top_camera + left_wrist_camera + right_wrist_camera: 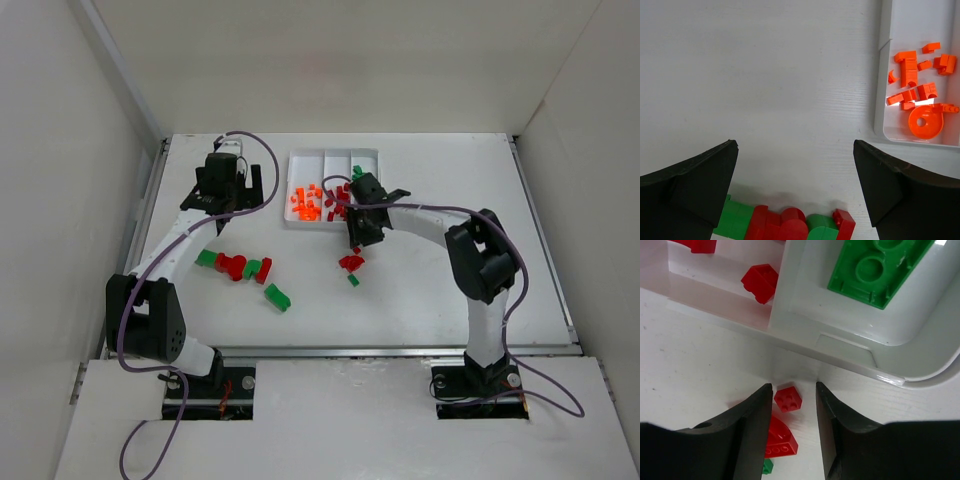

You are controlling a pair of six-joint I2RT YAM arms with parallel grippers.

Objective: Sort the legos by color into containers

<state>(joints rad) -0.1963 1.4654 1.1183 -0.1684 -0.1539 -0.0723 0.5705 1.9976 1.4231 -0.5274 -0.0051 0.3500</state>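
One red brick (788, 400) sits skewed between narrow R jaws, ungripped; may twist out. L jaws wide, empty.

A white table (450, 270) carries a white three-compartment tray (305, 165) at its far middle. Loose on it lie a row of green and red bricks (232, 266) at left, a lone green brick (277, 297) nearby, and red bricks (350, 262) with a small green piece (353, 281) near the tray.

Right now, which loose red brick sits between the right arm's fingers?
The small square four-stud red brick, on the table just outside the tray. The larger red piece lies lower in the wrist view, partly hidden by a finger.
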